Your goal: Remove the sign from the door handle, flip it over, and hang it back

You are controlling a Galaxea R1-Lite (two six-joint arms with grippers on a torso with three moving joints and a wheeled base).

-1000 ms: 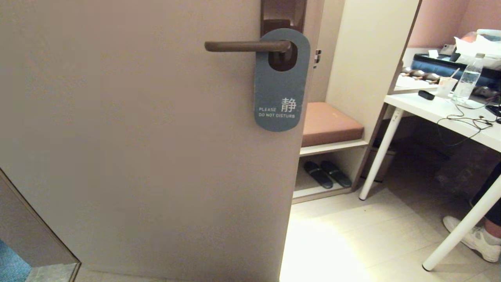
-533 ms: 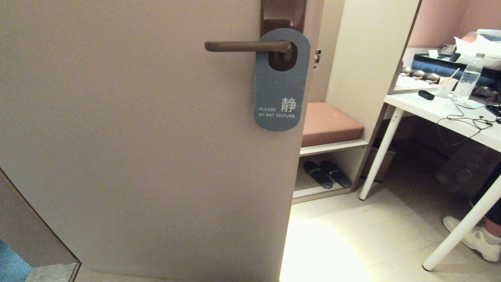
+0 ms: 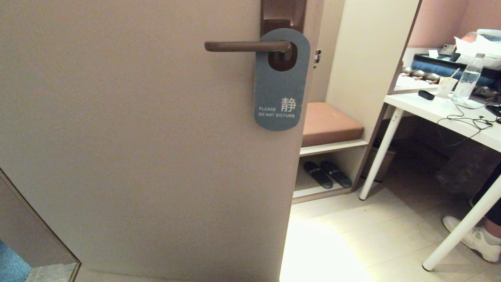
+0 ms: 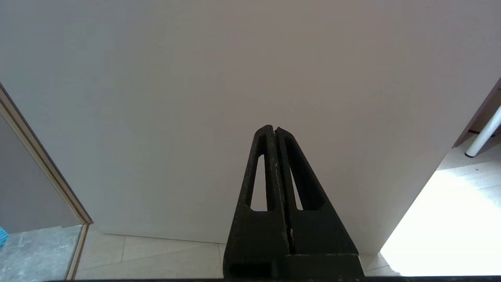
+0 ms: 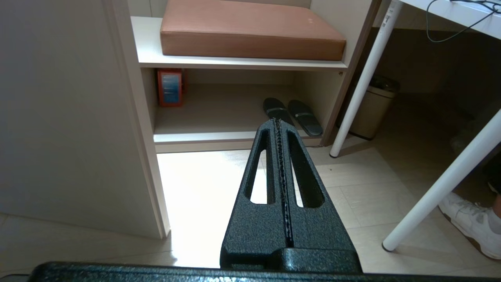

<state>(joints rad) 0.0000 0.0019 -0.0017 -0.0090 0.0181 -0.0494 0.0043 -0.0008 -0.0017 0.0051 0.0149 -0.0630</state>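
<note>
The sign hangs on the door handle, its big hole slipped over the lever close to the brown backplate, whose top is cut off by the head view's edge. Its slate-blue face with "PLEASE DO NOT DISTURB" shows outward; the other face is hidden against the door.

Neither arm appears in the head view. The left gripper points at a bare stretch of the door, fingers pressed together and holding nothing. The right gripper faces the shelf unit beside the door's edge, fingers likewise closed and empty, with a pair of dark slippers just beyond its tip.

At the right a white tabletop is only partly in view, and a white shoe shows beside its leg.
</note>
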